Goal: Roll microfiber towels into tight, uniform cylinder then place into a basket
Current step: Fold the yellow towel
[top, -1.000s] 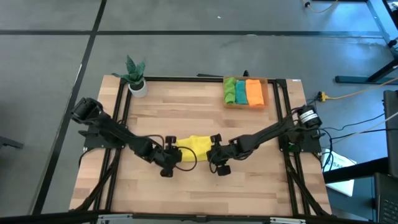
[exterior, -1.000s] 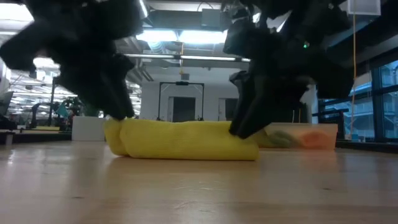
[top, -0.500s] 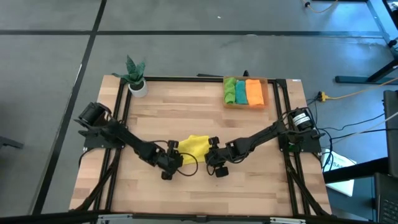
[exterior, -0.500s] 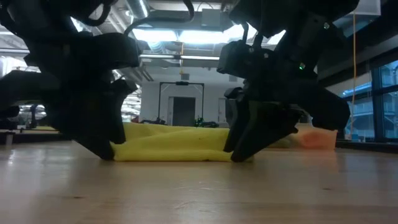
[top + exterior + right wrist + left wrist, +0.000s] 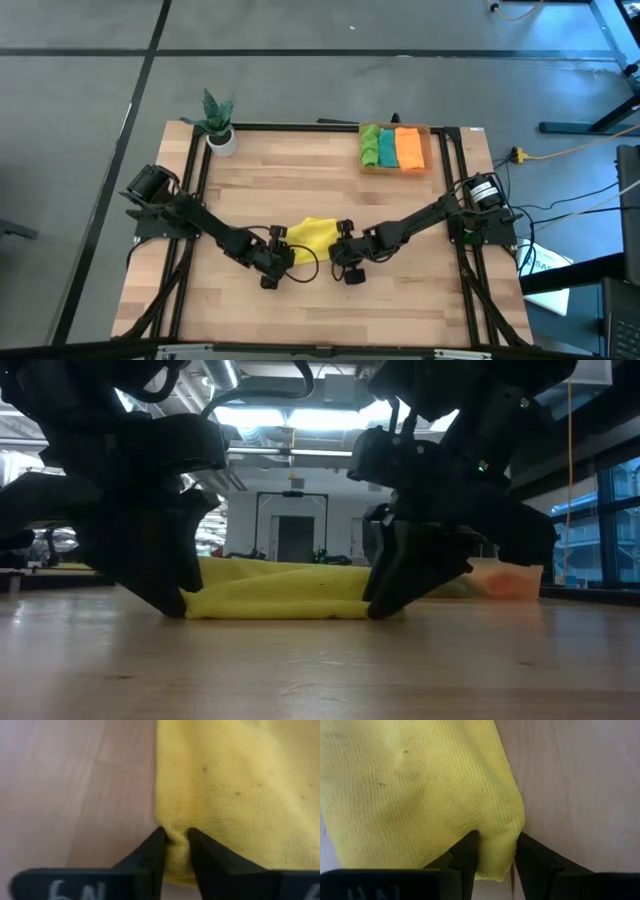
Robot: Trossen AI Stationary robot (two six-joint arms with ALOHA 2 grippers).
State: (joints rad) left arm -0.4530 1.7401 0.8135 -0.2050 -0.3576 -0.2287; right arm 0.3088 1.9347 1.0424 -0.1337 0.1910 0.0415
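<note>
A yellow towel lies bunched on the wood at mid-table, resting on its underside. My left gripper is shut on its left end and shows low over the table in the low view. My right gripper is shut on the right end. The basket stands at the back right, with green, teal and orange towels rolled side by side in it. My left gripper pinches the yellow towel's near edge by its left corner between its two fingers, slanting down from the left. The cloth puckers between the fingers; how many layers, I cannot tell. The towel lies on the table. My right gripper pinches the towel's near edge at its right corner between its two fingers, slanting down from the right. A small fold of cloth bulges between the fingertips. The rest of the towel lies on the table.
A small potted plant stands at the table's back left corner. Bare wood stretches in front of the grippers to the near edge, and more between the towel and the basket. Black frame rails run along both sides.
Both grippers have sunk toward the table at the towel's two ends. The yellow towel, a thick bundle a second ago, now lies lower and flatter on the wood between them.
</note>
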